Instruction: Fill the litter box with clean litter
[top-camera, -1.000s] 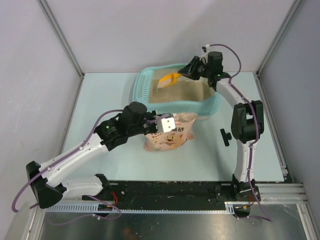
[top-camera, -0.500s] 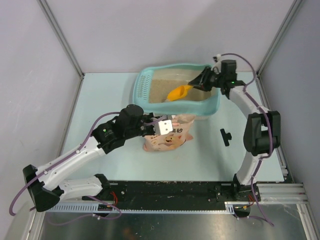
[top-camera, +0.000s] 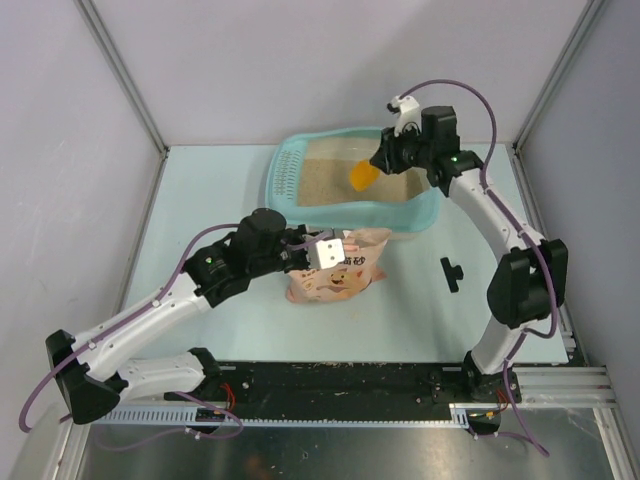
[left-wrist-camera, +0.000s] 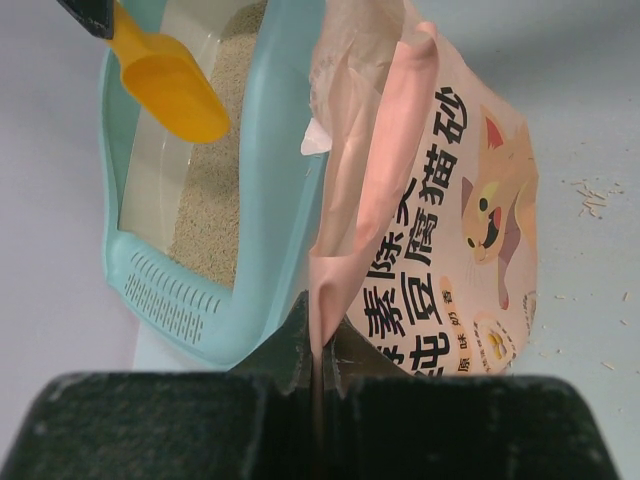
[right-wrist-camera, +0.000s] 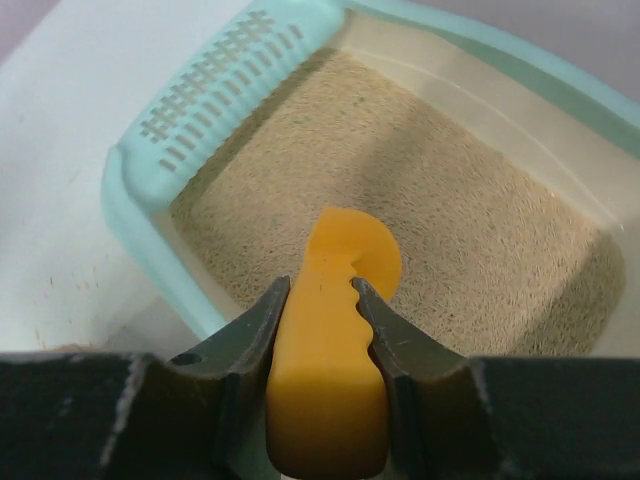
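The light teal litter box (top-camera: 425, 205) (left-wrist-camera: 270, 170) (right-wrist-camera: 135, 190) stands at the back of the table with beige clean litter (top-camera: 330, 180) (right-wrist-camera: 440, 230) (left-wrist-camera: 215, 190) spread over its floor. My right gripper (top-camera: 385, 158) (right-wrist-camera: 320, 290) is shut on the handle of an orange scoop (top-camera: 362, 175) (right-wrist-camera: 335, 330) (left-wrist-camera: 170, 80), held above the litter. My left gripper (top-camera: 332, 250) (left-wrist-camera: 318, 355) is shut on the top edge of the pink bag (top-camera: 345, 268) (left-wrist-camera: 450, 220), which stands just in front of the box's near wall.
A slotted grid (top-camera: 285, 175) (right-wrist-camera: 215, 85) (left-wrist-camera: 170, 300) forms the box's left end. A small black part (top-camera: 451, 273) lies on the table right of the bag. A few spilled granules (left-wrist-camera: 590, 195) lie on the table by the bag.
My right arm has turned the scoop above the middle of the box. The left arm and the bag have stayed put.
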